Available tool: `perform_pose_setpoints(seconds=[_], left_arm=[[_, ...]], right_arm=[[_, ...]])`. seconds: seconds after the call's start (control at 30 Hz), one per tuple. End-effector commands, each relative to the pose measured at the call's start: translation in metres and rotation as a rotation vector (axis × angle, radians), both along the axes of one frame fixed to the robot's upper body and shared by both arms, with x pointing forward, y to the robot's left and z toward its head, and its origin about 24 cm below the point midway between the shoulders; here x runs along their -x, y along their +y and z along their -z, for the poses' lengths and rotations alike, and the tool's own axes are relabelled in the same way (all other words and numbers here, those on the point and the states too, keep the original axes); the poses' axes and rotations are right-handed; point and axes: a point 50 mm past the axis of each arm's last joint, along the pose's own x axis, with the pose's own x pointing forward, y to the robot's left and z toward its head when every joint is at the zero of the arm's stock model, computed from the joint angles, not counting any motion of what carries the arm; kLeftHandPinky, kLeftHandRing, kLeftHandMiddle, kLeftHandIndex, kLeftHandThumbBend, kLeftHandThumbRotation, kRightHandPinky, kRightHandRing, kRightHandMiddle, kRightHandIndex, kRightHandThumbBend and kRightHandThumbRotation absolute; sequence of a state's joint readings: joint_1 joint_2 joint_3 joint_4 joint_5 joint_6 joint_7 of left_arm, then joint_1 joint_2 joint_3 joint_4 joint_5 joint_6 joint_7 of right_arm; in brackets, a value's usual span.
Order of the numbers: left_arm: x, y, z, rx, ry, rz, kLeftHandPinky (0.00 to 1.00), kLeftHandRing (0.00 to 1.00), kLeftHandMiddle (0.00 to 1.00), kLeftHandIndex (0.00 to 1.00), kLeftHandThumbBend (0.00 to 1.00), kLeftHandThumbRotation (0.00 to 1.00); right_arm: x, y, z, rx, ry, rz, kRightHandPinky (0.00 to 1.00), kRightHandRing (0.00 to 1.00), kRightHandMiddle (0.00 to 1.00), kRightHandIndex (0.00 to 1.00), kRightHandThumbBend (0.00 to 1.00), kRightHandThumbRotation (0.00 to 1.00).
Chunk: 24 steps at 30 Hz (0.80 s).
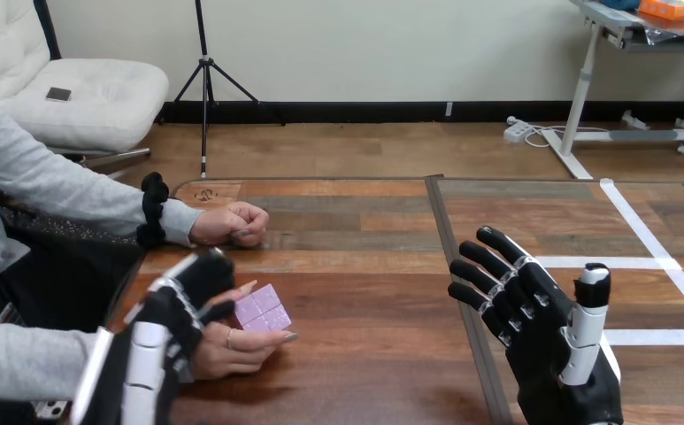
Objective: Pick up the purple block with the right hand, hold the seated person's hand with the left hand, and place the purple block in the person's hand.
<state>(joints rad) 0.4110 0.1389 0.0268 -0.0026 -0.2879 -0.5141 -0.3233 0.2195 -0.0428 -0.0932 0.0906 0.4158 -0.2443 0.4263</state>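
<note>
We count one purple block (263, 308), lower left of frame, lying in the person's open hand (232, 347). The left hand (172, 305) hovers close to that hand. The right hand (541, 329), lower right, has its fingers spread and holds nothing. The person's other hand (229, 221), fisted, rests on the table (365, 292) at upper left.

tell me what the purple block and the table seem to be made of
The purple block looks like plastic, maybe foam: flat pale faces, grooves dividing them into squares, shiny specks. The table looks like wood or wood-look laminate: planks of mixed brown with grain and a faint sheen.
</note>
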Motion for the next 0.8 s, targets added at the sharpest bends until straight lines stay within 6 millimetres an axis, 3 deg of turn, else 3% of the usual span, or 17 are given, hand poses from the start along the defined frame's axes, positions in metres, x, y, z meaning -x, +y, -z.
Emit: perform_pose_setpoints(seconds=[0.0,0.3,0.47,0.77], left_arm=[[-0.006,-0.012,-0.01,0.013,-0.066,0.023,0.78,0.82,0.82,0.79,0.52,1.0],[-0.001,-0.019,-0.011,0.002,-0.042,0.046,0.8,0.85,0.84,0.83,0.42,1.0],[-0.001,-0.02,-0.013,0.002,-0.036,0.054,0.86,0.87,0.86,0.87,0.39,1.0],[-0.001,-0.022,-0.017,-0.008,-0.053,0.033,0.95,0.88,0.88,0.9,0.41,1.0]], right_arm=[[-0.007,0.002,-0.02,-0.011,-0.1,-0.021,0.8,0.84,0.84,0.84,0.94,1.0],[-0.002,0.004,-0.022,0.003,-0.107,-0.041,0.79,0.84,0.84,0.83,0.94,1.0],[0.002,0.005,-0.022,0.001,-0.103,-0.04,0.79,0.84,0.83,0.82,0.92,1.0],[0.006,0.006,-0.021,0.005,-0.082,-0.043,0.83,0.86,0.85,0.82,0.9,1.0]])
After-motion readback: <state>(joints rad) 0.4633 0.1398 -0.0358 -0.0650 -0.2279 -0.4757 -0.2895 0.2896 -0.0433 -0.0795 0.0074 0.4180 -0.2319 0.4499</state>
